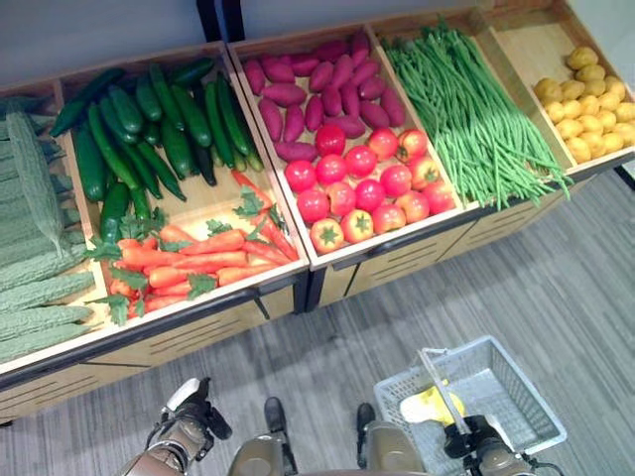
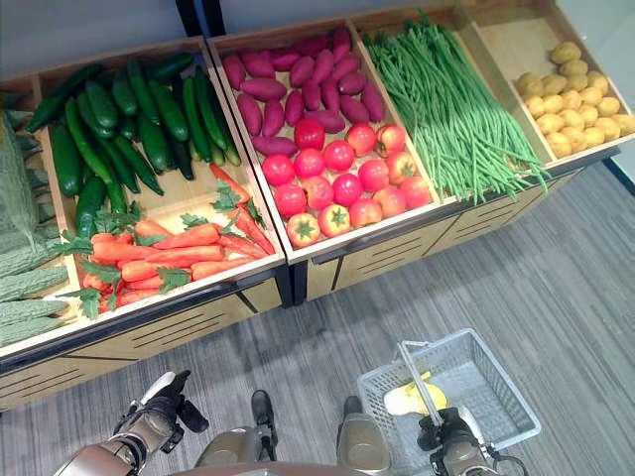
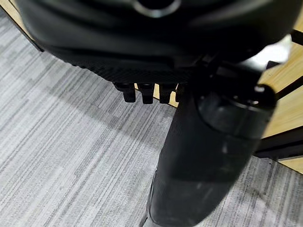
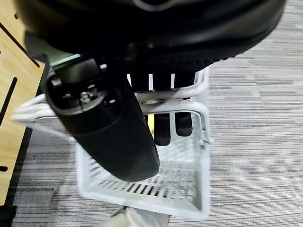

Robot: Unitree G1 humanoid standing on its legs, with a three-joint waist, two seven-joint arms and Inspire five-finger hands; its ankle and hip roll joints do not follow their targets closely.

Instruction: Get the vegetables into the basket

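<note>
A pale grey plastic basket (image 1: 516,402) hangs low over the grey floor at the lower right, in front of the stand. My right hand (image 1: 474,436) is shut on its handle (image 4: 170,105), with the fingers (image 4: 163,128) hooked round the bar. A yellow vegetable (image 1: 434,405) lies inside on the basket's bottom. My left hand (image 1: 193,409) hangs at the lower left with relaxed fingers and holds nothing. It is below the bin of carrots (image 1: 193,263). Tomatoes (image 1: 362,188) fill the front of the middle bin, straight ahead.
The wooden stand (image 1: 327,263) also holds cucumbers (image 1: 149,124), purple sweet potatoes (image 1: 317,94), green beans (image 1: 466,114), yellow potatoes (image 1: 585,104) and bitter gourds (image 1: 30,248) at the far left. Grey carpet lies between me and its front edge.
</note>
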